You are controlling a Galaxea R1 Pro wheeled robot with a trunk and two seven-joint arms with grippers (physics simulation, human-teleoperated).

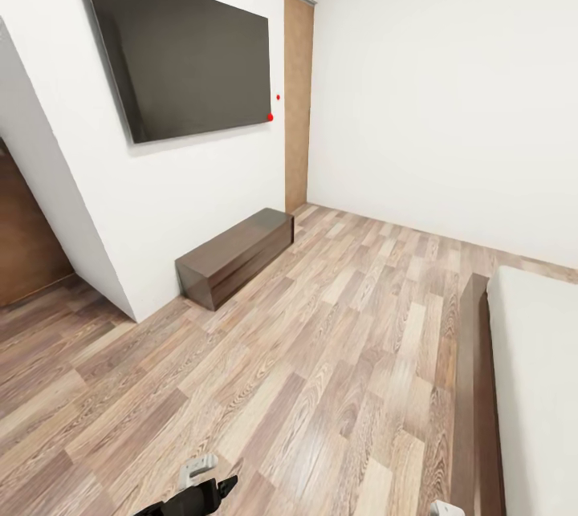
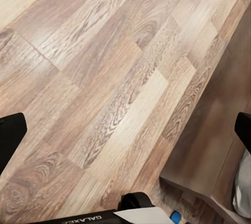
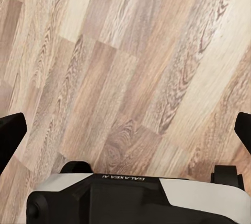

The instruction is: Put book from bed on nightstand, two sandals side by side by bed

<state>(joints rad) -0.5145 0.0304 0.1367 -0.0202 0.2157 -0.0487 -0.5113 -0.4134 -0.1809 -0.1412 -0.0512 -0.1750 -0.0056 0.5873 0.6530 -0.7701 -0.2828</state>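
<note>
Rolling past the bed, both claws spread empty over the floor; likely light, thin book for gripping edgewise

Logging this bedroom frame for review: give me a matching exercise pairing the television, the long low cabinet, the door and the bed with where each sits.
Things:
1. television
2. long low cabinet
3. door
4. bed

Places:
A. far corner, standing shut
B. right edge of the head view
C. mounted on the left wall
D. on the floor below the screen

Pairs: 1-C, 2-D, 3-A, 4-B
</note>
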